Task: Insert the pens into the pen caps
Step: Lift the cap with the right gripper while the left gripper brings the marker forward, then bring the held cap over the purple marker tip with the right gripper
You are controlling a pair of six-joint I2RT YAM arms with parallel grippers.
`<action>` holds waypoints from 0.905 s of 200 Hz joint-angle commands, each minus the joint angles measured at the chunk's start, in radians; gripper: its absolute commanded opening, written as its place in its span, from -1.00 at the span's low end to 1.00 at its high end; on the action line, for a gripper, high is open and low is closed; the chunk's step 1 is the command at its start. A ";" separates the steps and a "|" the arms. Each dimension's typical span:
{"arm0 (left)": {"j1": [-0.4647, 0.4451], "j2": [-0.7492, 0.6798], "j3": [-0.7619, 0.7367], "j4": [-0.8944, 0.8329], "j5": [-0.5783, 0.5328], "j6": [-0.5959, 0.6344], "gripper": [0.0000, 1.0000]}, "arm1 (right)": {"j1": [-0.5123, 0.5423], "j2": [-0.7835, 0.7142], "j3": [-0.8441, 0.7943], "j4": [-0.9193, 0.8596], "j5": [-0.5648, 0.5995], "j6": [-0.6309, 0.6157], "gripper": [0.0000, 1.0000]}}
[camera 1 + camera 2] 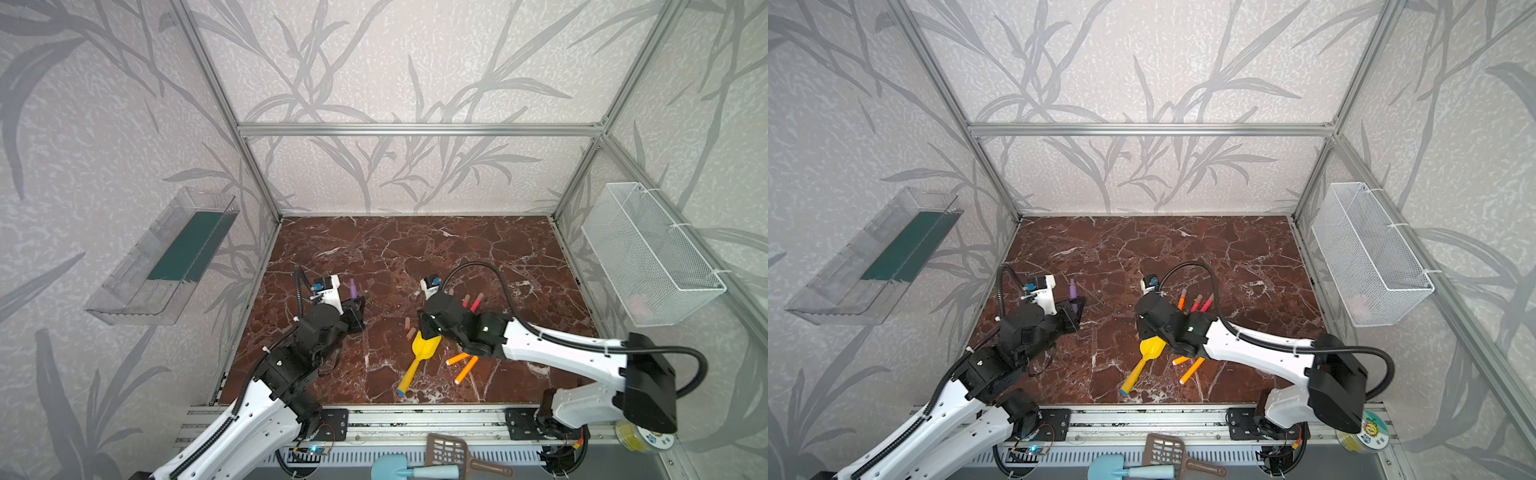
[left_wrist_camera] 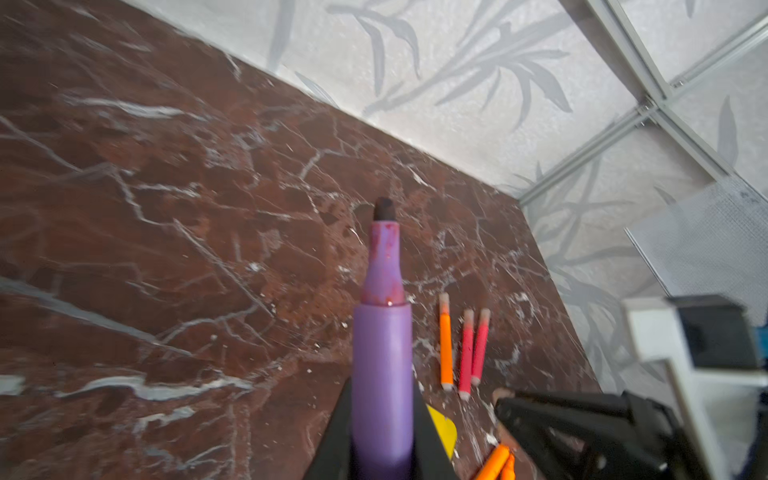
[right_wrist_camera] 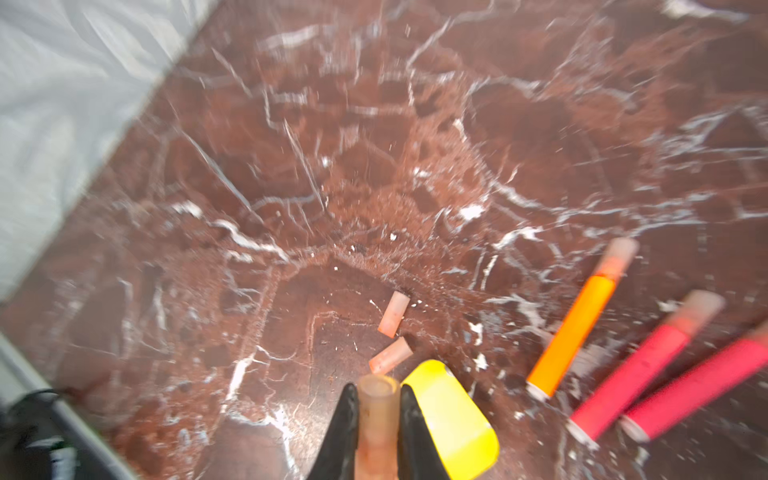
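Two-handed: clamped pen (image 2: 382, 353) in left end effector (image 2: 382, 399), cap (image 3: 376, 424) in right end effector (image 3: 378, 392); needed tip and mouth coaxial before pushing.

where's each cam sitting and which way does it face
Top views: high over the front edge, looking down and back at the marble table; left arm and right arm show.
Left wrist: on the left arm, looking along the left gripper, shut on the purple pen.
Right wrist: on the right arm, looking along the right gripper, shut on a pen cap.
Shared: both wrist views show the orange capped pen.
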 commanded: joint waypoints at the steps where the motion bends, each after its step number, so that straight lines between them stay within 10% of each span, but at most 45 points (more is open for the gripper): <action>1: -0.089 0.068 -0.044 0.093 0.089 -0.020 -1.00 | -0.070 -0.157 -0.142 0.077 0.020 0.029 -1.00; 63: -0.448 0.262 -0.226 0.555 -0.008 0.014 -1.00 | -0.302 -0.505 -0.423 0.233 -0.135 0.110 -1.00; 181: -0.625 0.811 -0.060 0.983 0.041 0.086 -1.00 | -0.424 -0.549 -0.514 0.362 -0.272 0.204 -1.00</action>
